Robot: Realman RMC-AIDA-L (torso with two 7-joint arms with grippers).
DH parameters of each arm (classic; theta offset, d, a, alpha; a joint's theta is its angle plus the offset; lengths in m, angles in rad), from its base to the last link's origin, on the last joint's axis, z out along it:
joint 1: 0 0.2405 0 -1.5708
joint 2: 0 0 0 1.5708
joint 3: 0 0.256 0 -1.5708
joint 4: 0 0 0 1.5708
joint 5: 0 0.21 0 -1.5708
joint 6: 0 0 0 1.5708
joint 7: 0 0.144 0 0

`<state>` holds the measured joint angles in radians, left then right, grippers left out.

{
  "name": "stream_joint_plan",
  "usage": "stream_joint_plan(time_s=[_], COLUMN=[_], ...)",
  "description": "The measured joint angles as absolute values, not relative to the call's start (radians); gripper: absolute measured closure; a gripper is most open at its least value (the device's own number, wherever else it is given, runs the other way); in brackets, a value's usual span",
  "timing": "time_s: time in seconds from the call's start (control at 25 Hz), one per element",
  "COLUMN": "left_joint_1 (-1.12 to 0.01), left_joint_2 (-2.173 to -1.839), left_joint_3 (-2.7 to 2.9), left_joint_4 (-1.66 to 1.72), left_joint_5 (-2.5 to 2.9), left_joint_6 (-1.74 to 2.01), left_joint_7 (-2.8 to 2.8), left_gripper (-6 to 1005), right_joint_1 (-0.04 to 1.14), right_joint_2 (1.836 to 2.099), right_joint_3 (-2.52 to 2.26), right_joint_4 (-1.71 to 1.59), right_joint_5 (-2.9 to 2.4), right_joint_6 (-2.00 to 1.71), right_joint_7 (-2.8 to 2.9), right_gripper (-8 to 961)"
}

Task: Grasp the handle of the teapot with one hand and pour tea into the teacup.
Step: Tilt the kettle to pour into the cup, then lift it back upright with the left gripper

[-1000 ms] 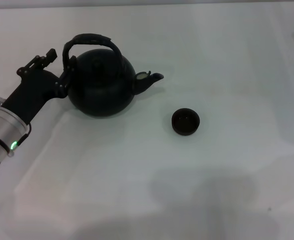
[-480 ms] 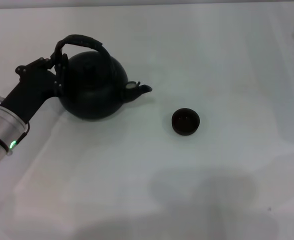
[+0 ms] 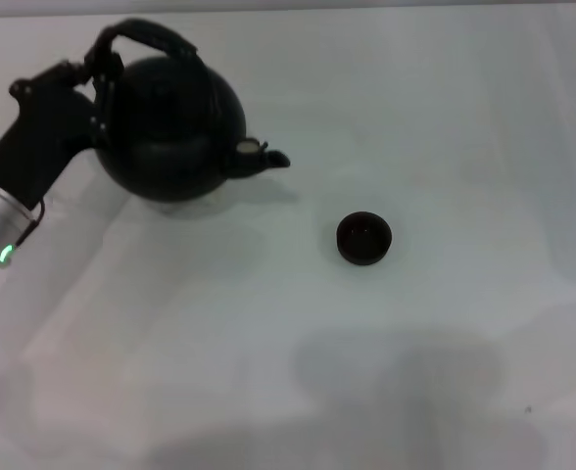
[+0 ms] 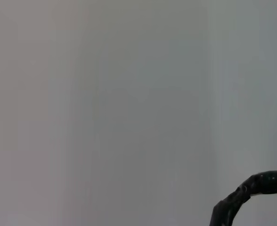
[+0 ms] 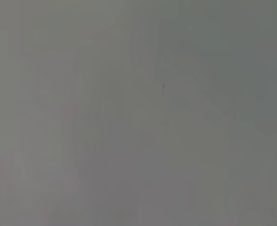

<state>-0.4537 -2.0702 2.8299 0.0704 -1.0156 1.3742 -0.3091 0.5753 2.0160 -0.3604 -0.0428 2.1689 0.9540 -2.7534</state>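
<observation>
While closed on the handle (image 3: 146, 37), the left gripper (image 3: 100, 70) holds the teapot (image 3: 170, 132).

The head view looks forward and down from above the white bench (image 3: 366, 372), taking in the teapot (image 3: 170, 127) at far left and the teacup (image 3: 364, 238) near centre. The left wrist view sits close, catching only the handle (image 4: 251, 188), its 1 overlap with the head view. The right wrist view faces blank grey surface.
</observation>
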Motion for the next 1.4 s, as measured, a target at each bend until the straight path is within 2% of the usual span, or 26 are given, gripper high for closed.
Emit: stream_joint_plan(time_s=[0.56,1.4], left_joint_1=[-0.631,-0.639], left_joint_2=[-2.069,-2.076], left_joint_3=[2.841,2.843], left_joint_4=[-0.031,-0.019], left_joint_5=[-0.929,-0.825], left_joint_6=[1.396,1.373], left_joint_7=[-0.213,-0.136], left_gripper=[880,881], right_joint_1=[0.565,0.570], right_joint_2=[2.014,2.017], right_joint_3=[-0.335,-0.334], right_joint_4=[-0.064,-0.066], right_joint_5=[2.172,2.224], right_joint_6=[0.938,0.930], right_joint_7=[-2.752,-2.719], right_gripper=[80,80])
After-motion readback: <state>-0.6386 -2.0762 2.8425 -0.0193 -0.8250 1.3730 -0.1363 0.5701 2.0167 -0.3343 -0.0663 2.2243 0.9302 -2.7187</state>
